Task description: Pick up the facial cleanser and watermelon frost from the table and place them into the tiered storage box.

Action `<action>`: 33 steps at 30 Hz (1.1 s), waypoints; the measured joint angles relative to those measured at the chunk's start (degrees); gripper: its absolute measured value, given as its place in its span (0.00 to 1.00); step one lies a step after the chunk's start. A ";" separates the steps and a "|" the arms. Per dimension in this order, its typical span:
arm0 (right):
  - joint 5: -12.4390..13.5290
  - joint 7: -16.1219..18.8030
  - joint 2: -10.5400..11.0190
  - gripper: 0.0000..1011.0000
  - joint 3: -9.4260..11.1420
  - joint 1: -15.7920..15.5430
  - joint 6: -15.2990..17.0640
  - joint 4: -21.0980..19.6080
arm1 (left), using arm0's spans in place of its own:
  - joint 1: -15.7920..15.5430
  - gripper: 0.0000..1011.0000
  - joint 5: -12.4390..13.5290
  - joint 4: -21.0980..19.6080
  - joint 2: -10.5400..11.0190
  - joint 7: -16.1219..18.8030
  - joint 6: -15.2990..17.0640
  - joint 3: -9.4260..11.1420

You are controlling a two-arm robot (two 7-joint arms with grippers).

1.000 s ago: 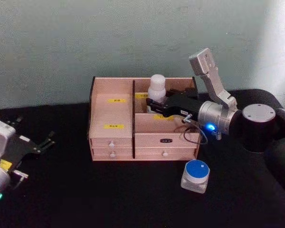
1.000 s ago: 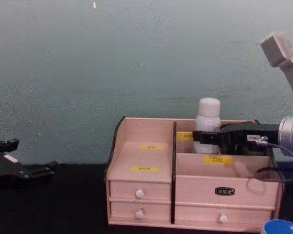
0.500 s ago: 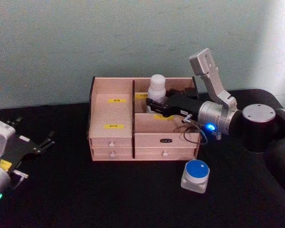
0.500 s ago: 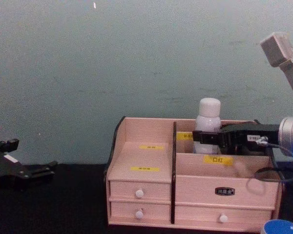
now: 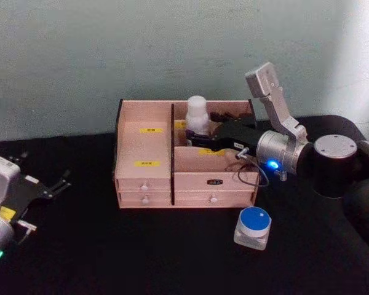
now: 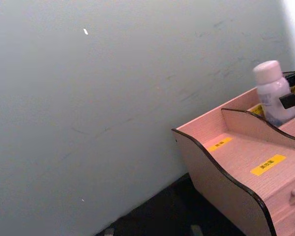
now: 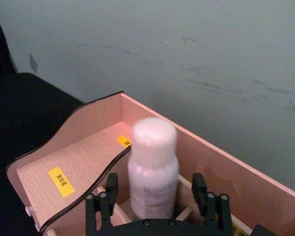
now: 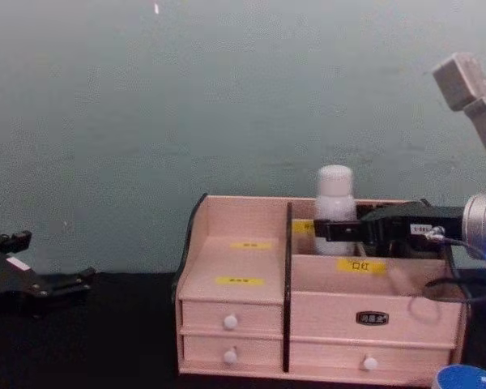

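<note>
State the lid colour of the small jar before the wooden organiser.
Blue, on the small white jar; clearest in the head view.

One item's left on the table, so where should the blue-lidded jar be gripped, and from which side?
Probably from straight above: the blue-lidded jar stands upright on the black table, its sides free, with the tiered storage box behind. Close the jaws across its whitish body under the lid.
</note>
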 joint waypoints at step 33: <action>4.01 -1.28 4.66 0.99 4.15 -7.71 1.98 -14.20 | 0.00 0.99 0.00 0.00 0.00 0.00 0.00 0.00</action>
